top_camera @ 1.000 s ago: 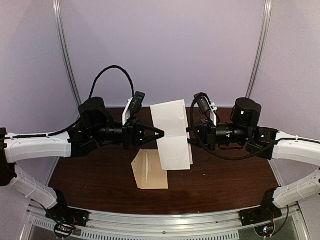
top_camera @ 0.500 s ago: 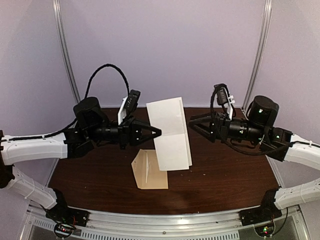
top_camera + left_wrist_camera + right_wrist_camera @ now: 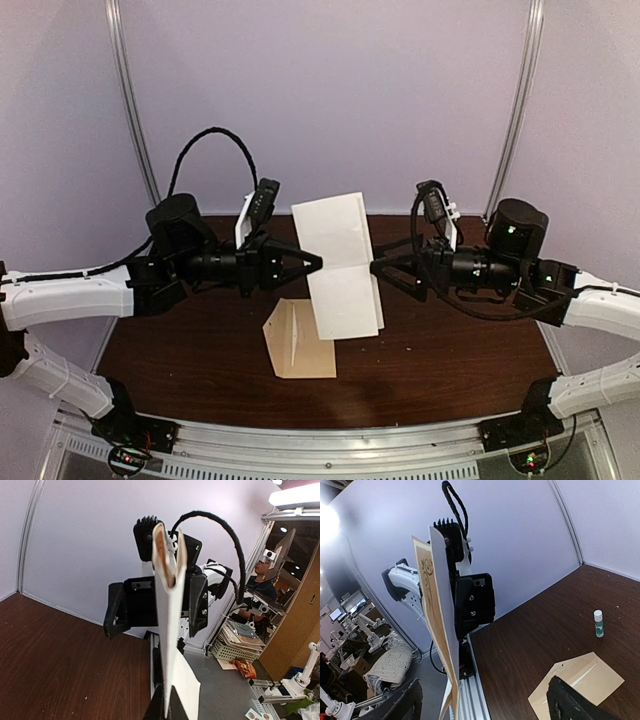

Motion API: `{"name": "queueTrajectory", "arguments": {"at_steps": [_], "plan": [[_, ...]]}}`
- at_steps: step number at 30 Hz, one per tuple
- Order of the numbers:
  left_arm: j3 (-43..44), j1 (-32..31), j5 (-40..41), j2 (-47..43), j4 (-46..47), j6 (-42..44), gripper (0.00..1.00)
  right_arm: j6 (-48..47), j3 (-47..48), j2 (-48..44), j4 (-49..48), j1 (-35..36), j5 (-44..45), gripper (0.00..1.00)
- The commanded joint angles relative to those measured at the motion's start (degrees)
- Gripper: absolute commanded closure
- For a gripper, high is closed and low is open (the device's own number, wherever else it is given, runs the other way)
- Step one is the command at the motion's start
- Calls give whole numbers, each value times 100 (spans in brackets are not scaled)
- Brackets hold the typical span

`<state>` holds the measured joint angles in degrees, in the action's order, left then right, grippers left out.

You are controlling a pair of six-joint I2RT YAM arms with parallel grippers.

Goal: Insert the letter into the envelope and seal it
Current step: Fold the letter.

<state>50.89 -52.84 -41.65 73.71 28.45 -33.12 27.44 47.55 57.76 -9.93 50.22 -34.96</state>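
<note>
Right wrist, folded letter, print illegible

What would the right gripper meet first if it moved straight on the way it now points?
The letter. The open right gripper points at its near edge, while the left gripper holds it up above the table. The sheet would probably pass between its jaws, though depth is unclear.

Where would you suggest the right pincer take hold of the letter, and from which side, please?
Probably its free right edge, about mid-height near the crease, coming in level from the right. The letter hangs upright, pinched at its left edge by the shut left pincer, so the open right pincer faces that thin edge and can straddle it.
</note>
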Motion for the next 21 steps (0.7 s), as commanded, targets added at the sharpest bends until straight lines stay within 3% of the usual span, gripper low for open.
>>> {"name": "queueTrajectory", "arguments": {"at_steps": [1, 9, 16, 19, 21], "plan": [[-24, -25, 114, -85, 44, 78, 100, -10, 156, 227, -231, 180, -211, 16], [-5, -18, 124, -55, -64, 119, 100, 12, 281, 517, -432, 333, -249, 38], [-8, -24, 79, -38, -111, 148, 100, 69, 324, 628, -578, 340, -248, 50], [-1, -19, 62, -40, -111, 148, 100, 68, 349, 685, -578, 340, -257, 65], [4, -19, 44, -34, -111, 148, 100, 76, 351, 709, -600, 340, -231, 81]]}}
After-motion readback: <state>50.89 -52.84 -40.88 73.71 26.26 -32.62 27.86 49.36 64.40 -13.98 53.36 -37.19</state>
